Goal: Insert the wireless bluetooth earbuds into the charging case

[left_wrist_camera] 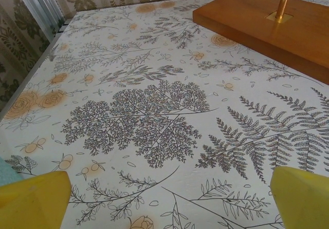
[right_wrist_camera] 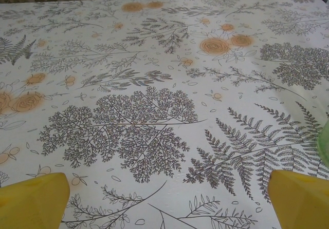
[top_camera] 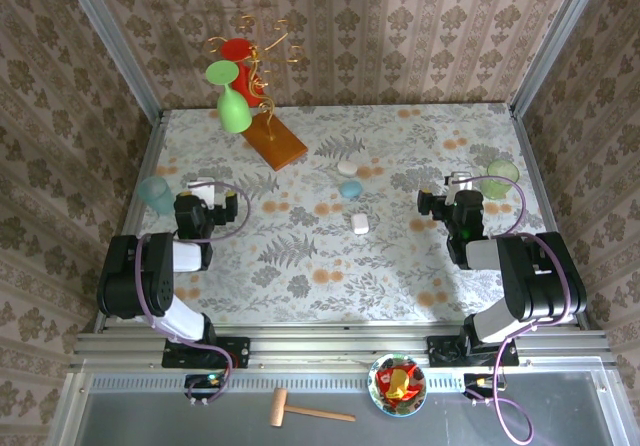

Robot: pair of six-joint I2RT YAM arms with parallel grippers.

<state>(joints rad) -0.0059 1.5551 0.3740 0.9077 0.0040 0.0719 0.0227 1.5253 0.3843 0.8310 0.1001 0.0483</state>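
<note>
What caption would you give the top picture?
Both open, the left gripper and right gripper flank three small cases on floral table.

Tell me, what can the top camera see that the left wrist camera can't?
Top camera's extras: the right pincer, a far white case, a blue case, a near white case, a green goblet and a hammer. Left wrist camera's extra: a close look at the left pincer with its yellow fingertips wide apart. Shared: the wooden stand and the flowery tablecloth.
</note>
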